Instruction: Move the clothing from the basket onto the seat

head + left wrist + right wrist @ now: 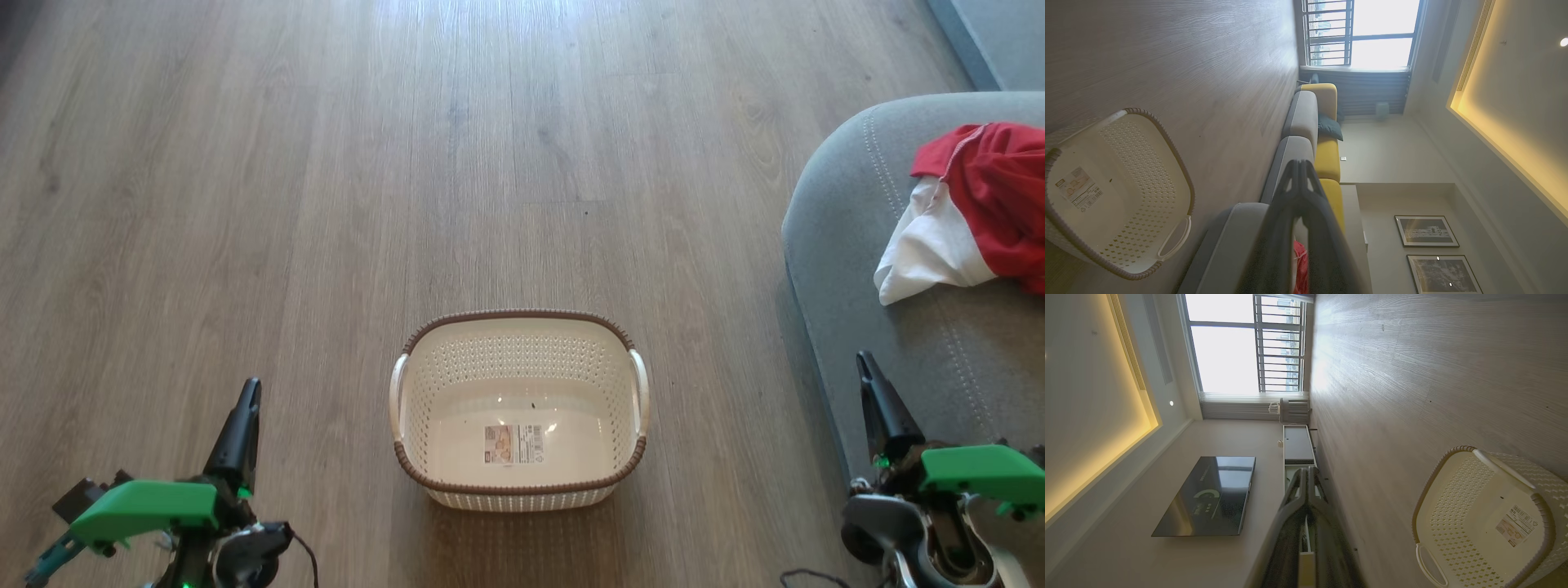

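Head view: basket (522, 363) holds nothing; clothing (992, 196) lies on seat (849, 245), up-right of basket. Left gripper, left of basket, is nearer it; right gripper is right. 2 grippers pinched closed, carrying nothing.

It was a home living room: a wood-look plank floor (245, 163), a long grey-and-yellow sofa (1306, 118) against a wall hung with framed pictures (1426, 231), a wall-mounted television (1208, 496) near a low cabinet (1296, 445), a barred window (1241, 347), and a plastic basket (519, 359) on the floor.
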